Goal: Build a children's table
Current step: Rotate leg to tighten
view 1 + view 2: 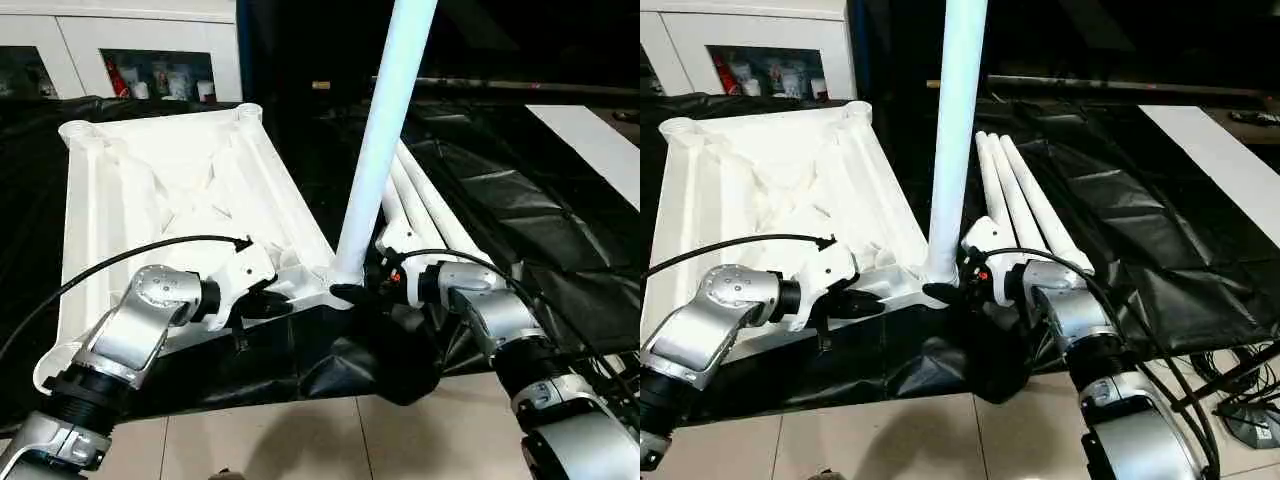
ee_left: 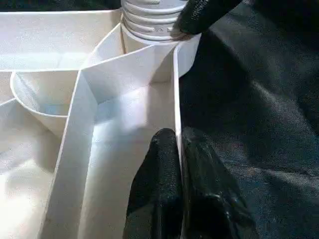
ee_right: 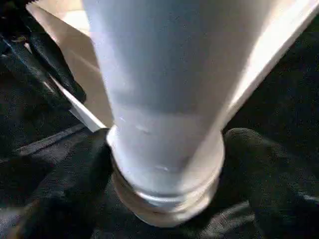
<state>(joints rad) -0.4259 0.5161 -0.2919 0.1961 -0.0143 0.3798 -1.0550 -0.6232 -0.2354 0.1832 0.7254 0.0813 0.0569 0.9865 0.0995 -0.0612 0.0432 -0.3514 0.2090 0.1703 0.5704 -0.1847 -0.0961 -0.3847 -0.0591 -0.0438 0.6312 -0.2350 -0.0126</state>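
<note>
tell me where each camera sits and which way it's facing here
Left eye view: on the head, looking forward and down at the upturned table top; both silver forearms show.
Right eye view: same head, slightly to one side, same scene; three spare legs lie on black sheeting.
Left wrist view: along the left gripper, pinched on the top's rim.
Right wrist view: along the right gripper, whose fingers flank the upright leg.
Shared: both wrist views show the leg's threaded base at the corner socket.

Black plastic sheet (image 1: pixel 560 200) covers the work table; white cabinet (image 1: pixel 120 40) behind.
</note>
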